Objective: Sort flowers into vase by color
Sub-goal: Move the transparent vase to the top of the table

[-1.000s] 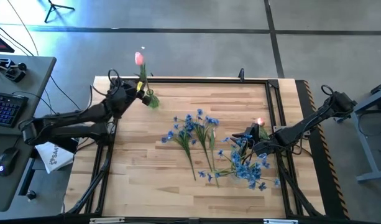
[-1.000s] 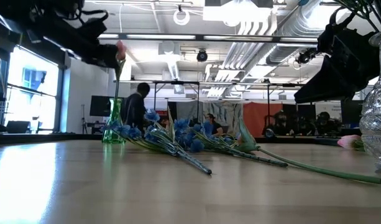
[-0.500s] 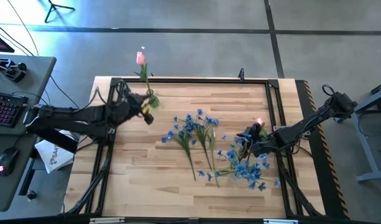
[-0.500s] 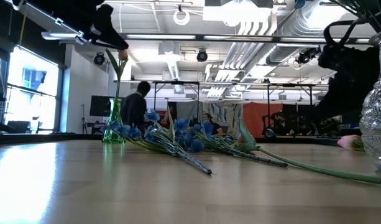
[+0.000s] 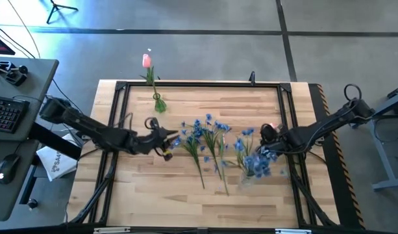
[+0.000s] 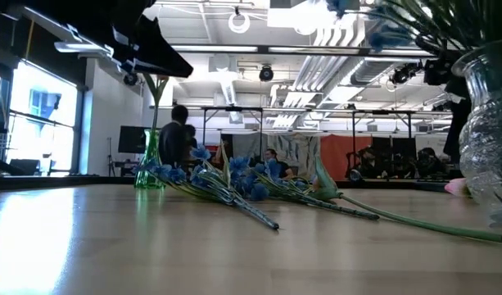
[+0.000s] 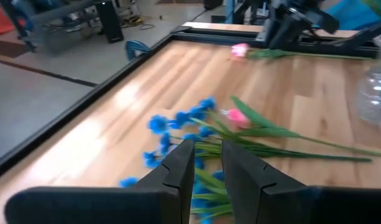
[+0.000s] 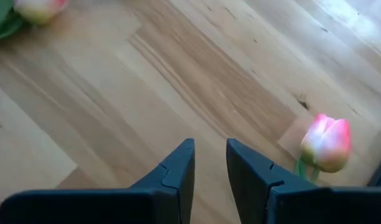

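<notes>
two arms among sorted and unsorted flowers

left gripper (image 5: 167, 140) hangs by the loose blue sprays (image 5: 202, 133) mid-counter (image 5: 140, 188), jaws narrowly parted, pinching nothing, likely lining up a pick. right gripper (image 5: 267, 135), jaws likewise slightly apart and empty, sits beside the clear vase (image 6: 490, 139) holding blue sprays. one pink tulip (image 5: 146, 61) stands in the green vase (image 6: 150, 160).

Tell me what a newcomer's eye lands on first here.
The blue flower sprays fanned across the middle of the wooden table, with the left gripper beside their blossoms. Then a pink tulip standing in a green vase at the far edge, and a clear glass vase holding blue blossoms on the right.
</notes>
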Available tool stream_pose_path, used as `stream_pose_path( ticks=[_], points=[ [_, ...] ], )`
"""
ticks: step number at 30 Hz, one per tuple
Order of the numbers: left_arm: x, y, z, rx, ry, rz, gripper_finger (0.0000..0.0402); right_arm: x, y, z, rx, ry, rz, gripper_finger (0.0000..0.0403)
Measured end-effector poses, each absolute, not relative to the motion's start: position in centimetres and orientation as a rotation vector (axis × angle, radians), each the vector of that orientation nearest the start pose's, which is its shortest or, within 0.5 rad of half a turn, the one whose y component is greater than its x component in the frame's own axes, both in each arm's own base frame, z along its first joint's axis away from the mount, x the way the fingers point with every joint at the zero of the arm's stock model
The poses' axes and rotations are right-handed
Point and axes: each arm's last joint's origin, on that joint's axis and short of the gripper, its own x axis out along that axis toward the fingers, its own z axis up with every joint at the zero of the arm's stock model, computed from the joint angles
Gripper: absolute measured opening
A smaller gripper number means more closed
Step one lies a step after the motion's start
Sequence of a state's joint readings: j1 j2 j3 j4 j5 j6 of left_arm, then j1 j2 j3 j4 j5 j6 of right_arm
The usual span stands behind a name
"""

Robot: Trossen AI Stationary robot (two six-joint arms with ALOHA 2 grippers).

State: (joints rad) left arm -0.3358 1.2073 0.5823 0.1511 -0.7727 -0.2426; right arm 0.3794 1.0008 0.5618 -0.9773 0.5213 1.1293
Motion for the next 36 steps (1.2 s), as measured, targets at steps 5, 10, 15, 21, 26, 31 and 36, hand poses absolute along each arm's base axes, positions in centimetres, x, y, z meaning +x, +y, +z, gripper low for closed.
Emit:
stream_pose_path(
  ticks=[5, 10, 15, 21, 26, 31, 36],
  points=[
    [24.6, -7.1, 19.8, 0.026, 0.347, 0.45, 0.0066, 13.9, 4.0, 19.5, 0.367, 0.985, -0.756, 0.0119],
    [25.2, -7.4, 18.9, 0.049, 0.359, 0.443, 0.0066, 14.1, 4.8, 19.7, 0.36, 0.991, -0.67, 0.0167],
    [25.3, -7.4, 18.8, 0.051, 0.362, 0.443, 0.0066, 13.7, 5.7, 19.7, 0.336, 0.986, -0.618, 0.0183],
    [25.2, -7.4, 18.9, 0.055, 0.358, 0.44, 0.0066, 12.8, 6.1, 20.2, 0.328, 0.99, -0.561, 0.018],
    [25.2, -7.4, 19.0, 0.054, 0.357, 0.44, 0.0066, 12.0, 5.5, 21.4, 0.366, 0.882, -0.546, 0.0173],
    [25.3, -7.4, 19.1, 0.044, 0.342, 0.437, 0.0066, 11.3, 4.8, 22.6, 0.371, 0.737, -0.536, 0.0172],
    [25.3, -7.4, 19.1, 0.045, 0.342, 0.437, 0.0066, 11.2, 4.4, 23.9, 0.352, 0.587, -0.498, 0.0172]
  ],
)
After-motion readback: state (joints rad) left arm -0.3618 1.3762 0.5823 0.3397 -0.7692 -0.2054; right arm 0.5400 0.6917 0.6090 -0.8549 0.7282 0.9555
